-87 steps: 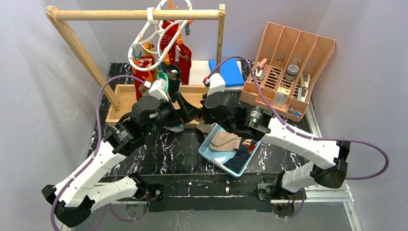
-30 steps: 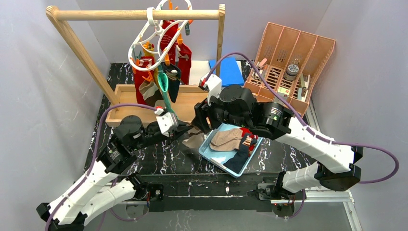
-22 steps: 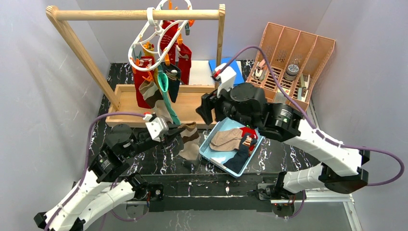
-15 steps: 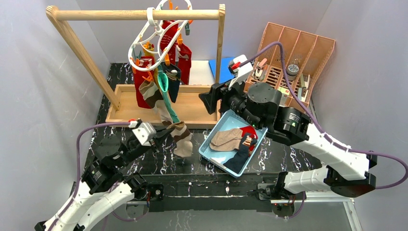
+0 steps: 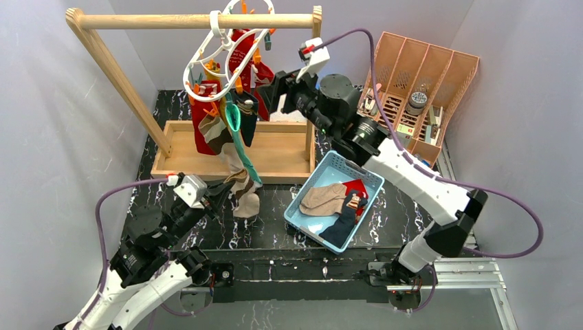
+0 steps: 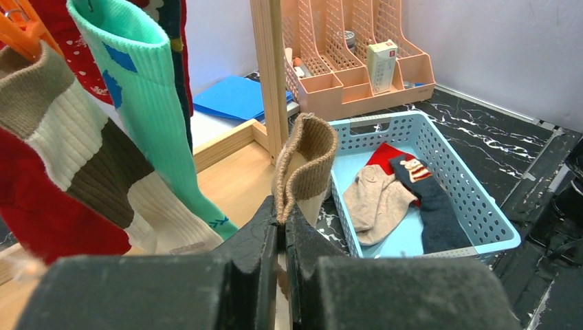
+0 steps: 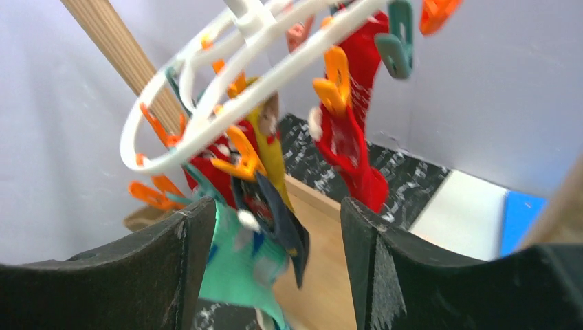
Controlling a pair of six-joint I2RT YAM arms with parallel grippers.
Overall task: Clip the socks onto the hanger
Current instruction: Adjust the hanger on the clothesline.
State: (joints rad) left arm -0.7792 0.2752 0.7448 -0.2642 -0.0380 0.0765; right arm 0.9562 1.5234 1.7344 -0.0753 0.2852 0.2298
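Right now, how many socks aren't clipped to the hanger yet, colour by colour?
beige sock, in the blue basket: 1
red sock, in the basket: 1
navy sock, in the basket: 1
brown-and-tan sock, pinched in the left gripper: 1
Total: 4

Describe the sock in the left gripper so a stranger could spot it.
Find the wooden rail frame at the back, then come forward past its base. Left of the blue basket, the left gripper pinches a tan-and-brown sock: the only one neither clipped to the hanger nor lying in the basket.
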